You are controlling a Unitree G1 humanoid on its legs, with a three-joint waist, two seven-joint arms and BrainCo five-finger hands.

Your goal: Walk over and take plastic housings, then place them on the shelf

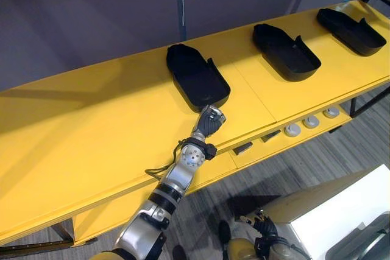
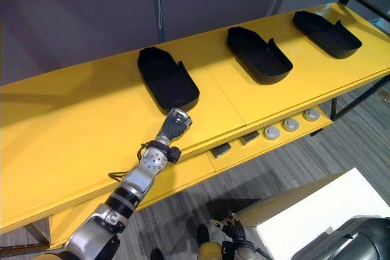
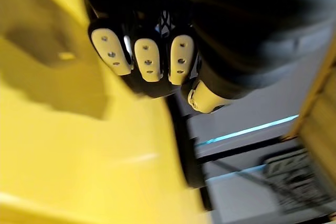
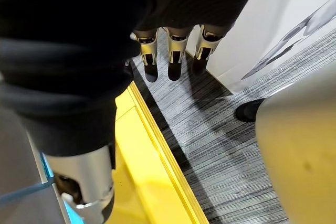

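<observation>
Three black plastic housings lie in a row on the yellow shelf top [image 1: 91, 126]: one in the middle [image 1: 196, 78], one further right [image 1: 285, 52], and one at the far right [image 1: 350, 30]. My left hand [image 1: 209, 121] hovers just before the near end of the middle housing, over the shelf's front part. Its fingers [image 3: 147, 59] are curled in and hold nothing. I cannot tell whether it touches the housing. My right hand [image 4: 170, 59] hangs low beside me over the grey floor, its fingers relaxed and empty; it is also seen at the bottom [image 1: 263, 223].
A lower yellow ledge under the front edge carries three round silver parts [image 1: 311, 122] and two small dark blocks [image 1: 242, 148]. A white box [image 1: 341, 211] stands on the floor at lower right. A dark post [image 1: 180, 4] rises behind the shelf.
</observation>
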